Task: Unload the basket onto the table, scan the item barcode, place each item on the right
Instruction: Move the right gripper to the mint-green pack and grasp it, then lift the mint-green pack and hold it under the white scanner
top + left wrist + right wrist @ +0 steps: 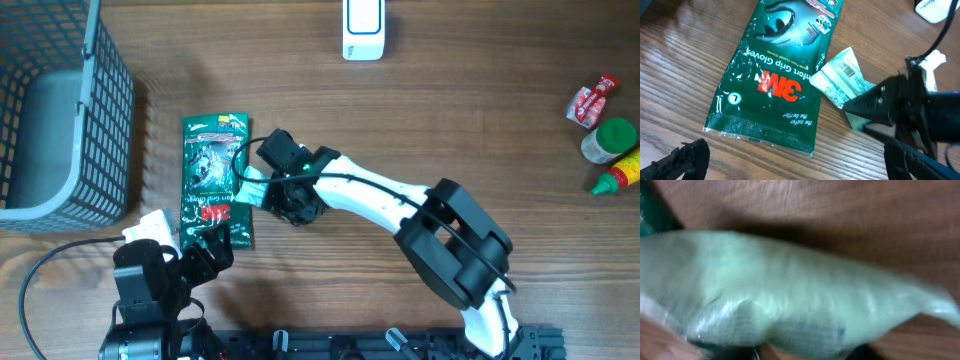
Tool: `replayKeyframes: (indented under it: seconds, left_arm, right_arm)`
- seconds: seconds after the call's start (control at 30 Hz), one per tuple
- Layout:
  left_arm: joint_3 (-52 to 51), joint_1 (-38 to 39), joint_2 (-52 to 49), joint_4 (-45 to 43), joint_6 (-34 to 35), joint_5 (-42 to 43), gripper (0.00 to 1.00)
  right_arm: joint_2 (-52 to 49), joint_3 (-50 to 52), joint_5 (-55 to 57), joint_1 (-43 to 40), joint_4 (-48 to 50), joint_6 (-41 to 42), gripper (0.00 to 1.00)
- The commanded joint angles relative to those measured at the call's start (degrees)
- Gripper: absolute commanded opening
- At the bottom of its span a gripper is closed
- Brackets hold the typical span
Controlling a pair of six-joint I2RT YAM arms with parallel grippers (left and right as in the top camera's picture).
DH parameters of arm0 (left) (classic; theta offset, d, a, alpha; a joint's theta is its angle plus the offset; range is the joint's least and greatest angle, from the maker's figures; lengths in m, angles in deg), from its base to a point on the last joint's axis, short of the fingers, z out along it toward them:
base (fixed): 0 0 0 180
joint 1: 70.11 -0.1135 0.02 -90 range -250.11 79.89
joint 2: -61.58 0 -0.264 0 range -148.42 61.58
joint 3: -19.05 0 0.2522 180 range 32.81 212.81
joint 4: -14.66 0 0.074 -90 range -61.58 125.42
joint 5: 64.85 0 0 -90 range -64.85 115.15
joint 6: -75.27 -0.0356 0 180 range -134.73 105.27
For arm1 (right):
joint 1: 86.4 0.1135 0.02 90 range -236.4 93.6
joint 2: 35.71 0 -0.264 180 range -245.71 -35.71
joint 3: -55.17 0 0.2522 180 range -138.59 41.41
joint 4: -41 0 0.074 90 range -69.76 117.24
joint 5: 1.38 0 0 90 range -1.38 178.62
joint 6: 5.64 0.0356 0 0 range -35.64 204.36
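Overhead, the right gripper [258,192] reaches across the wooden table [450,100] to a small pale green packet [250,190] lying just beside the right edge of a green 3M Comfort Grip Gloves pack [213,160]. From the left wrist view the packet's printed barcode label [850,70] faces up, one edge touches the glove pack, and the black fingers [875,100] are closing around its nearer corner, so the right gripper is about to take hold of it. The right wrist view is filled by the blurred pale packet against the wood grain. The left gripper [182,238] sits at the near end of the glove pack with its jaws spread wide and nothing between them. A white barcode scanner [362,30] stands at the far edge of the table, well apart from the packet, and a grey wire basket [110,100] sits at the far left
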Motion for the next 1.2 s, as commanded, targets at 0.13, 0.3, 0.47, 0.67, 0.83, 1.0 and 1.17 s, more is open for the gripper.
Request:
replayKeyframes:
  seconds: [0.13,0.3,0.47,0.67,0.83,1.0,1.17]
  left_arm:
    - [-0.31,-0.39,0.26,-0.11,-0.72,-0.55,1.0]
    - [-0.31,-0.39,0.26,-0.11,-0.72,-0.52,1.0]
    - [-0.31,-0.39,0.26,-0.11,-0.72,-0.52,1.0]
    - [-0.31,-0.39,0.26,-0.11,-0.72,-0.55,1.0]
    - [-0.31,-0.39,0.26,-0.11,-0.72,-0.52,1.0]
    - [-0.31,-0.39,0.26,-0.11,-0.72,-0.55,1.0]
    - [-0.31,-0.39,0.26,-0.11,-0.7,-0.52,1.0]
  right_arm:
    - [-6.47,1.18,6.43,-4.74,-0.85,-6.36,0.04]
    - [-0.02,1.18,7.23,-6.71,-6.08,-13.53,0.04]
    - [10.29,1.18,18.12,-6.73,-10.99,-19.98,0.04]
    - [22.8,1.18,24.7,-6.16,-10.54,-27.43,0.04]
    - [30.99,1.18,24.72,-6.16,-13.49,-31.1,0.04]
    - [41.55,1.2,24.7,-6.1,-22.45,-30.88,0.04]
    - [49.59,1.2,24.41,-6.1,-27.74,-26.45,0.04]
